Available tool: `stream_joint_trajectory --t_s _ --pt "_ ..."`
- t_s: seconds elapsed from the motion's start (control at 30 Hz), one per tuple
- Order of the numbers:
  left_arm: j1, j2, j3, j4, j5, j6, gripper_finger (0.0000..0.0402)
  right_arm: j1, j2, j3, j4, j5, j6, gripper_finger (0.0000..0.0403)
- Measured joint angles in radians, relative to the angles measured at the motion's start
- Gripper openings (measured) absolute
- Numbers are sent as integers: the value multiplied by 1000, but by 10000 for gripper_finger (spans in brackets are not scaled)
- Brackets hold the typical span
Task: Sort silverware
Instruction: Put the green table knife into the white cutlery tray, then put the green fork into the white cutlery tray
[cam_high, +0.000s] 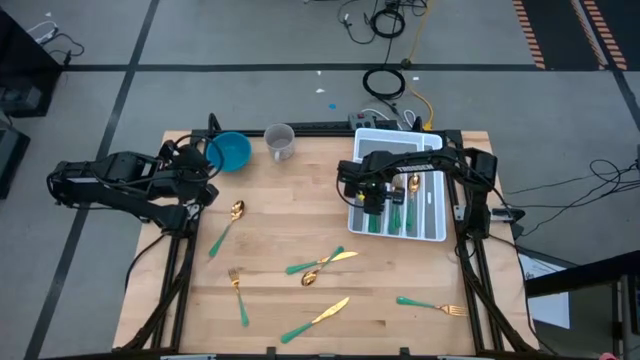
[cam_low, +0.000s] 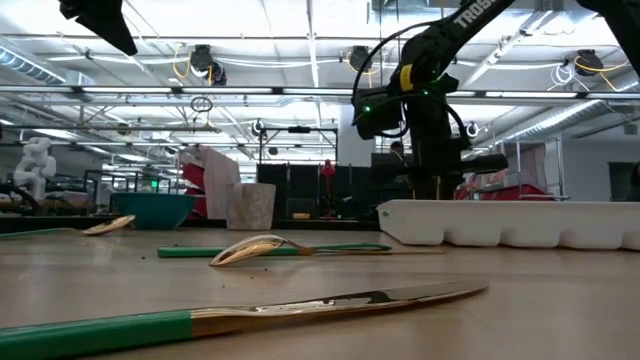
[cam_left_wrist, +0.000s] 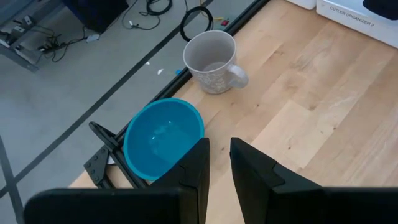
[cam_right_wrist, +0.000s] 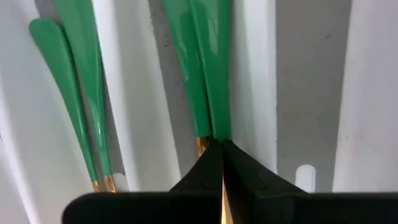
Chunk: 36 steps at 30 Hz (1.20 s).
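Observation:
The silverware has gold heads and teal-green handles. Several pieces lie loose on the table: a spoon (cam_high: 228, 222), a fork (cam_high: 238, 290), a spoon and knife crossed (cam_high: 320, 265), a knife (cam_high: 318, 318) and a fork (cam_high: 432, 304). More pieces lie in the white divided tray (cam_high: 436, 228). My right gripper (cam_high: 376, 205) is over the tray's left compartments, shut on one piece (cam_right_wrist: 214, 74). My left gripper (cam_left_wrist: 219, 163) waits beside the blue bowl (cam_left_wrist: 163, 138), open by a narrow gap and holding nothing. My right gripper pinches a piece of silverware between its two fingertips (cam_right_wrist: 239, 163), where the green handle meets the gold (cam_right_wrist: 219, 134). The fingers come from above, pointing down into the tray. The handle runs along a compartment beside a second green handle (cam_right_wrist: 186, 81). I cannot tell whether it rests on the tray floor.
A grey mug (cam_high: 280, 142) stands near the table's far edge, right of the blue bowl (cam_high: 230, 152). In the low view a knife (cam_low: 250, 310) lies nearest, a spoon (cam_low: 290, 248) behind it, the tray (cam_low: 510, 222) on the right. Bare wood between the loose pieces.

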Motion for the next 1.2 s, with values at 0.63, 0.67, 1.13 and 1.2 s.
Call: stream_joint_trajectory --t_s 0.63,0.67,1.13,1.2 --pt "-1 0 0 4 46 -1 73 1 -89 227 -218 24 463 47" --pt "-1 0 0 4 60 -2 73 3 -103 245 -258 22 529 53" --pt "-1 14 0 145 173 -1 73 280 -546 261 -623 -105 1467 47" --pt "-1 28 0 143 187 -1 73 370 -607 216 -600 -130 1656 53"
